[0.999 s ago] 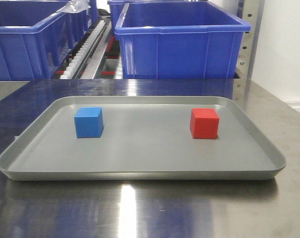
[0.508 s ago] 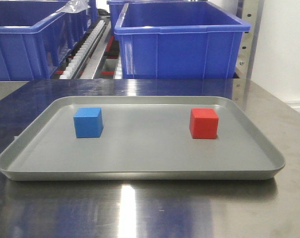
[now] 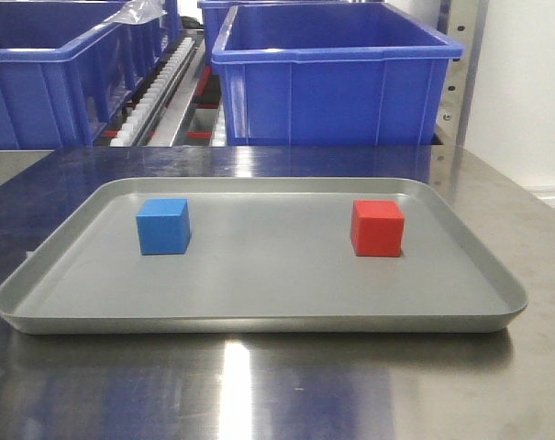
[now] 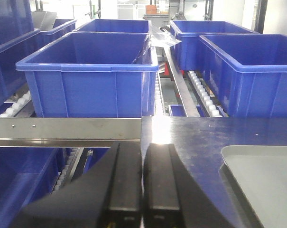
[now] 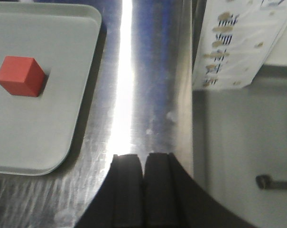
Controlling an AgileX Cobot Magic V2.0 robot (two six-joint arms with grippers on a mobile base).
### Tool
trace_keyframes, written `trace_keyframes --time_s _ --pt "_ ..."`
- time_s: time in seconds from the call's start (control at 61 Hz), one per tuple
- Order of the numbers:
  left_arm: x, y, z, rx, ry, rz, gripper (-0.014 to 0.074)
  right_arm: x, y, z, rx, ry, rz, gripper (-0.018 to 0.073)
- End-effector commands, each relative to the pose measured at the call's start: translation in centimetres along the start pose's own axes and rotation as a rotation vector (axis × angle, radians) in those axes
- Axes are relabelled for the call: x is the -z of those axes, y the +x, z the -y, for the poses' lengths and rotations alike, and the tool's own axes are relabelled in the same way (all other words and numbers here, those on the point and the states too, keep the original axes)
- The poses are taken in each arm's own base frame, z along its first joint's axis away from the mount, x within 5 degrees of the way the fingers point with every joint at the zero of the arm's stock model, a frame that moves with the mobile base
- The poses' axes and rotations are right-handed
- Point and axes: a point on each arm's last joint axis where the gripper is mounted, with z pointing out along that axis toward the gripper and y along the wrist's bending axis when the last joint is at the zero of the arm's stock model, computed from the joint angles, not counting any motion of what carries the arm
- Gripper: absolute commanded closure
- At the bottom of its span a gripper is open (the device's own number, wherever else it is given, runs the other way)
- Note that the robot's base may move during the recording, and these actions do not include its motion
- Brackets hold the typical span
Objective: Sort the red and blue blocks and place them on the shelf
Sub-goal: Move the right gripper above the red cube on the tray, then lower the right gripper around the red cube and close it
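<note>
Two small blocks sit on the grey tray (image 3: pixel 259 312), well apart from each other. The left pincer (image 4: pixel 143 156) is clenched, its two black fingers pressed together with nothing between them. The blue block (image 3: pixel 163 225) lies ahead and off to its right. The shelf (image 4: pixel 62 127), with its flat steel rail, stands ahead of this pincer and a bit to the left, with big blue bins (image 4: pixel 91 80) on it. The right pincer (image 5: pixel 143 164) is clenched too and holds nothing. It hangs over the shiny counter (image 5: pixel 148 85). The red block (image 5: pixel 20 76) lies ahead and to its left, on the tray.
</note>
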Motion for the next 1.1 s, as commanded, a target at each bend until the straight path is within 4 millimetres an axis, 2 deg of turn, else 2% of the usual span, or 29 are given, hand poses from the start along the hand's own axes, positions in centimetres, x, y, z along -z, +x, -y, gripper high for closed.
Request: trace_keyframes --time_s 0.0,0.016,0.033,0.082,0.164,0.197,0.328,0.475,0.786,0.95,1.081 --pt "0.1 0.0 0.0 0.011 -0.004 0.07 0.0472 -0.3 -2.0 -0.6 0.002 -0.025 0.03 0.0308" --pt "0.1 0.0 0.0 0.011 -0.004 0.07 0.0472 -0.4 -2.1 -0.7 0.004 -0.031 0.02 0.029" --pt "0.1 0.0 0.0 0.011 -0.004 0.07 0.0472 -0.7 -2.2 -0.8 0.005 -0.038 0.008 0.0214" --pt "0.1 0.0 0.0 0.011 -0.004 0.07 0.0472 -1.3 -2.6 -1.3 0.0 -0.051 -0.018 0.0085" --pt "0.1 0.0 0.0 0.011 -0.004 0.07 0.0472 -2.3 -3.2 -2.3 -0.011 -0.082 -0.059 -0.0057" --pt "0.1 0.0 0.0 0.011 -0.004 0.07 0.0472 -2.6 -3.5 -2.8 -0.006 -0.097 -0.075 -0.0077" --pt "0.1 0.0 0.0 0.011 -0.004 0.07 0.0472 -3.7 -4.9 -4.7 0.031 -0.147 -0.117 -0.0064" --pt "0.1 0.0 0.0 0.011 -0.004 0.07 0.0472 -5.7 -7.0 -6.6 -0.03 -0.16 -0.211 -0.0064" --pt "0.1 0.0 0.0 0.011 -0.004 0.07 0.0472 -11.4 -10.8 -10.1 -0.063 0.008 -0.45 -0.0064" --pt "0.1 0.0 0.0 0.011 -0.004 0.07 0.0472 -13.9 -12.1 -12.9 -0.023 0.016 -0.485 -0.0064" --pt "0.1 0.0 0.0 0.011 -0.004 0.07 0.0472 -15.5 -12.3 -14.3 -0.008 0.005 -0.497 -0.0064"
